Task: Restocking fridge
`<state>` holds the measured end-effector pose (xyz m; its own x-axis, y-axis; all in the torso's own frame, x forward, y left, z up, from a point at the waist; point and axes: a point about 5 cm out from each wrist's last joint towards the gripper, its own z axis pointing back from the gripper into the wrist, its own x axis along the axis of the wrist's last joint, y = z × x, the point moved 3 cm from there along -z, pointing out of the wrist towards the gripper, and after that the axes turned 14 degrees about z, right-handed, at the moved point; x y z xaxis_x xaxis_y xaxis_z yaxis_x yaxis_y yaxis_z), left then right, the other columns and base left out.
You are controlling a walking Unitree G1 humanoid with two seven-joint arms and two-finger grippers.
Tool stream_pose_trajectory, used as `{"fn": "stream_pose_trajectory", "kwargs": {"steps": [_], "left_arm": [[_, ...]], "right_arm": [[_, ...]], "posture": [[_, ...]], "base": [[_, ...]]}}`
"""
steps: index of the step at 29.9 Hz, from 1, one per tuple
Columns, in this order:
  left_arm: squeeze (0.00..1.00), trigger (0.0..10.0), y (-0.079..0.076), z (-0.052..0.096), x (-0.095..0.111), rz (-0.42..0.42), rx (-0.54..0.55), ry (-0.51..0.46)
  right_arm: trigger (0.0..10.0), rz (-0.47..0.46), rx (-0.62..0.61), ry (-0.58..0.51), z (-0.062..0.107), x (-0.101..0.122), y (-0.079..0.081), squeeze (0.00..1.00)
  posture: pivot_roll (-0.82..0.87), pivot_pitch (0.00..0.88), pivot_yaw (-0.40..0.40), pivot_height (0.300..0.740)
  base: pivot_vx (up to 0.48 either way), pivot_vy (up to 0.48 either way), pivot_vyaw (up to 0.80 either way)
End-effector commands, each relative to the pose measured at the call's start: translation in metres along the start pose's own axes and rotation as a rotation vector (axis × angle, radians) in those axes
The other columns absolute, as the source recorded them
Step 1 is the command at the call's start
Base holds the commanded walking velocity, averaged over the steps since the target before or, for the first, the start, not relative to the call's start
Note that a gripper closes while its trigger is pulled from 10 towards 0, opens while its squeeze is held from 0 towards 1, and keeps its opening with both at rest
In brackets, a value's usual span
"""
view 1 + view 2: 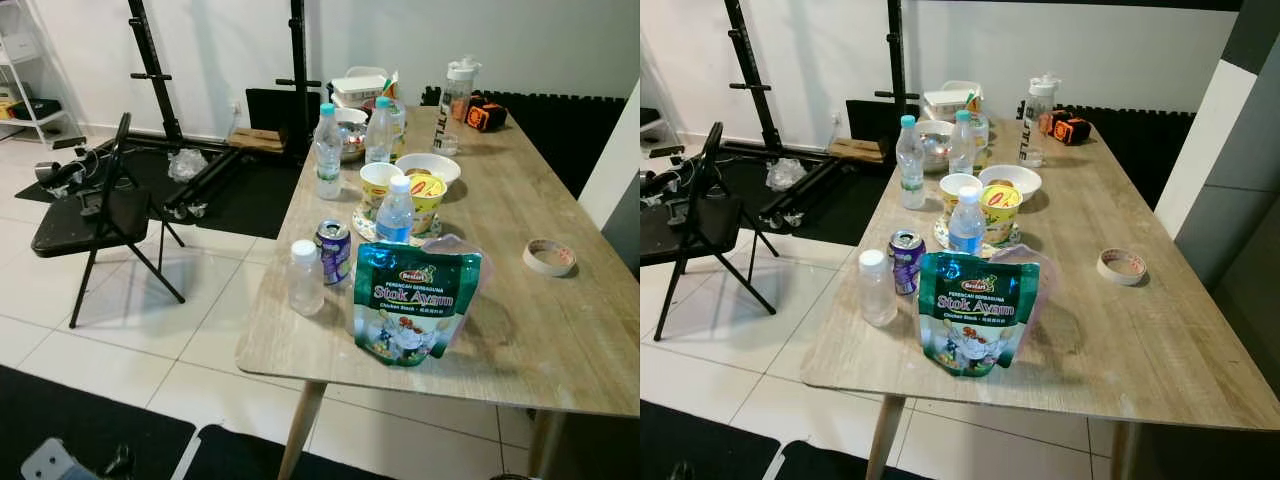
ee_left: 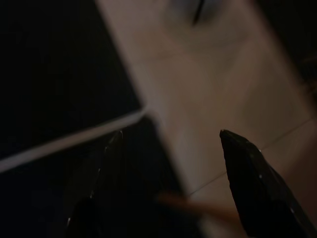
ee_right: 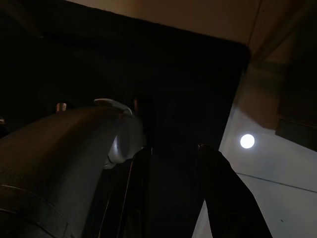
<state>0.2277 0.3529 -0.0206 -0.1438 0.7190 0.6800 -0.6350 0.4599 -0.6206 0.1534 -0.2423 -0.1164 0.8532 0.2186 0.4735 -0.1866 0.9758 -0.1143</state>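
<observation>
Green pouch [image 1: 414, 305] stands upright at surface [image 1: 560, 340] front edge; clear bottle [image 1: 305, 277] and can [image 1: 333, 250] just beside it at front-left corner. Cups, bowl [image 1: 428, 168] and water bottles [image 1: 328, 152] mid-surface w/ tape roll [image 1: 549, 257] nr right edge. Left tool [image 2: 171, 136] hangs idle, fingers wide. Right tool [image 3: 173, 148] idle, fingers apart, holding nothing.

Pale matt wood-grain table [image 1: 520, 330], glossy green foil stock pouch [image 1: 412, 305], clear plastic water bottles [image 1: 328, 152], shiny purple metal can [image 1: 333, 250], smooth white floor tiles [image 1: 120, 330], black matt metal folding chair [image 1: 95, 215]
</observation>
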Motion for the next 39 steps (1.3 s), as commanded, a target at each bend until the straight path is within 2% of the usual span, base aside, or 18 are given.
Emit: {"fn": "stream_pose_trajectory", "kwargs": {"steps": [1, 3, 6, 7, 8, 9, 10, 11, 13, 14, 15, 17, 18, 20, 21, 22, 27, 39], "left_arm": [[1.0, 10.0, -0.01, -0.006, 0.026, 0.026, -0.049, -0.089], [1.0, 10.0, -0.035, -0.014, 0.043, 0.069, -0.155, -0.139], [1.0, 10.0, -0.035, -0.014, 0.043, 0.069, -0.155, -0.139], [1.0, 10.0, -0.09, -0.019, 0.062, 0.106, -0.425, -0.177], [1.0, 10.0, -0.113, -0.018, 0.069, 0.112, -0.547, -0.188], [1.0, 10.0, -0.113, -0.018, 0.069, 0.112, -0.547, -0.188], [0.92, 10.0, -0.134, -0.015, 0.074, 0.11, -0.652, -0.195], [0.29, 10.0, -0.158, -0.009, 0.079, 0.109, -0.772, -0.196], [0.29, 10.0, -0.158, -0.009, 0.079, 0.109, -0.772, -0.196], [0.0, 10.0, -0.176, -0.003, 0.082, 0.106, -0.864, -0.196], [0.0, 10.0, -0.176, -0.003, 0.082, 0.106, -0.864, -0.196], [0.0, 10.0, -0.224, 0.024, 0.086, 0.091, -1.158, -0.144], [0.0, 10.0, -0.224, 0.024, 0.086, 0.091, -1.158, -0.144], [0.0, 10.0, -0.256, 0.055, 0.08, 0.057, -1.392, -0.061], [0.0, 10.0, -0.256, 0.055, 0.08, 0.057, -1.392, -0.061], [0.0, 10.0, -0.272, 0.082, 0.07, 0.02, -1.565, 0.045], [0.0, 10.0, -0.282, 0.115, 0.048, -0.067, -1.749, 0.222], [0.0, 10.0, -0.289, 0.143, 0.02, -0.102, -1.818, 0.35]], "right_arm": [[10.0, -0.008, -0.002, 0.006, 0.001, -0.003, 0.0, 0.0], [10.0, -0.008, -0.002, 0.008, 0.001, -0.003, 0.0, 0.0], [10.0, -0.008, -0.002, 0.008, 0.001, -0.003, 0.0, 0.0], [10.0, -0.01, -0.003, 0.01, 0.001, -0.004, -0.001, 0.0], [10.0, -0.01, -0.003, 0.01, 0.001, -0.004, -0.001, 0.0], [10.0, -0.01, -0.003, 0.01, 0.001, -0.004, -0.001, 0.0], [10.0, -0.011, -0.003, 0.01, 0.001, -0.004, -0.001, 0.0], [10.0, -0.011, -0.002, 0.01, 0.001, -0.004, 0.0, 0.0], [10.0, -0.011, -0.002, 0.01, 0.001, -0.004, 0.0, 0.0], [10.0, -0.011, -0.002, 0.011, 0.001, -0.004, 0.0, 0.0], [10.0, -0.011, -0.002, 0.011, 0.001, -0.004, 0.0, 0.0], [10.0, -0.012, -0.001, 0.011, 0.001, -0.005, 0.0, 0.0], [10.0, -0.012, -0.001, 0.011, 0.001, -0.005, 0.0, 0.0], [10.0, -0.013, -0.001, 0.011, 0.001, -0.005, 0.001, 0.0], [10.0, -0.013, -0.001, 0.011, 0.001, -0.005, 0.001, 0.0], [10.0, -0.014, -0.001, 0.012, 0.001, -0.005, 0.001, 0.0], [10.0, -0.015, -0.001, 0.014, 0.001, -0.006, 0.001, 0.0], [10.0, -0.011, 0.003, 0.015, 0.001, -0.005, 0.001, 0.0]], "posture": [[-0.07, 0.023, -0.001, 0.74], [-0.07, 0.023, -0.001, 0.74], [-0.07, 0.023, -0.001, 0.74], [-0.07, 0.023, 0.0, 0.74], [-0.07, 0.023, 0.0, 0.74], [-0.07, 0.023, 0.0, 0.74], [-0.07, 0.023, 0.0, 0.74], [-0.07, 0.023, 0.0, 0.74], [-0.07, 0.023, 0.0, 0.74], [-0.07, 0.023, 0.0, 0.74], [-0.07, 0.023, 0.0, 0.74], [-0.07, 0.023, 0.0, 0.74], [-0.07, 0.023, 0.0, 0.74], [-0.07, 0.023, 0.0, 0.74], [-0.07, 0.023, 0.0, 0.74], [-0.08, 0.023, 0.001, 0.74], [-0.07, 0.023, 0.0, 0.74], [-0.07, 0.019, -0.002, 0.74]], "base": [[0.0, 0.0, 0.0], [0.0, 0.0, 0.0], [0.0, 0.0, 0.0], [0.0, 0.0, 0.0], [0.0, 0.0, 0.0], [0.0, 0.0, 0.0], [0.0, 0.0, 0.0], [0.0, 0.0, 0.0], [0.0, 0.0, 0.0], [0.0, 0.0, 0.0], [0.0, 0.0, 0.0], [0.0, 0.0, 0.0], [0.0, 0.0, 0.0], [0.0, 0.0, 0.0], [0.0, 0.0, 0.0], [0.0, 0.0, 0.0], [0.0, 0.0, 0.0], [0.0, 0.0, 0.0]]}}
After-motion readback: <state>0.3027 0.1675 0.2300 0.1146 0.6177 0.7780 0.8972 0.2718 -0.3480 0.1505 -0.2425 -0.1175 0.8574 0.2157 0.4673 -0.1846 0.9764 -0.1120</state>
